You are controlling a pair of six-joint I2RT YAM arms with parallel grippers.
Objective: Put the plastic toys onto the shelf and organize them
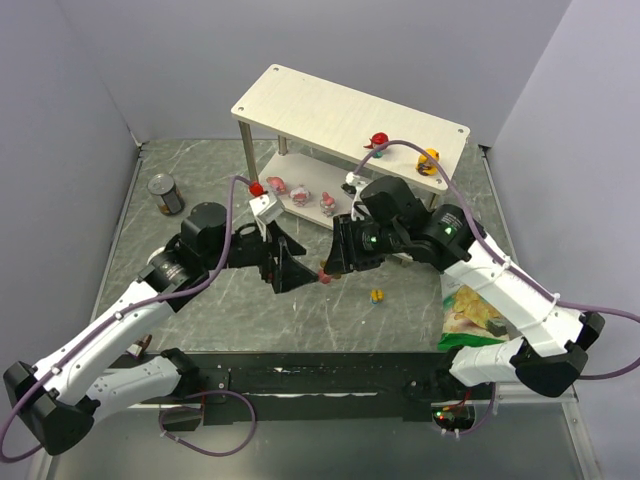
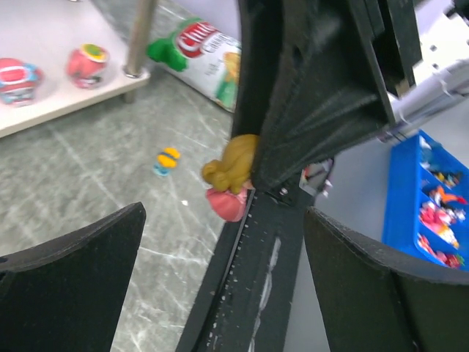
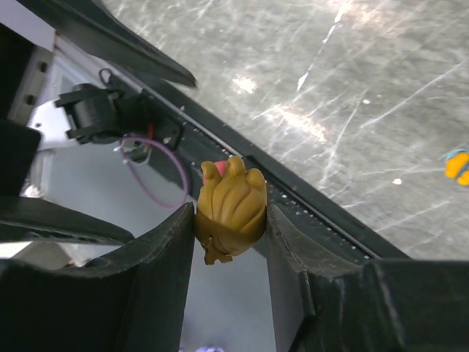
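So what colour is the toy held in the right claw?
The toy is mustard brown with a pink bit; right wrist view shows it best.

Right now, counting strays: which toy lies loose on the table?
The yellow-blue figurine; the others sit on the shelf, in the right gripper or in the blue bin.

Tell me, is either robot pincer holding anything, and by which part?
Yes. The right pincer pinches the brown-pink toy by its two sides, across the brown body. The left pincer is open and holds nothing.
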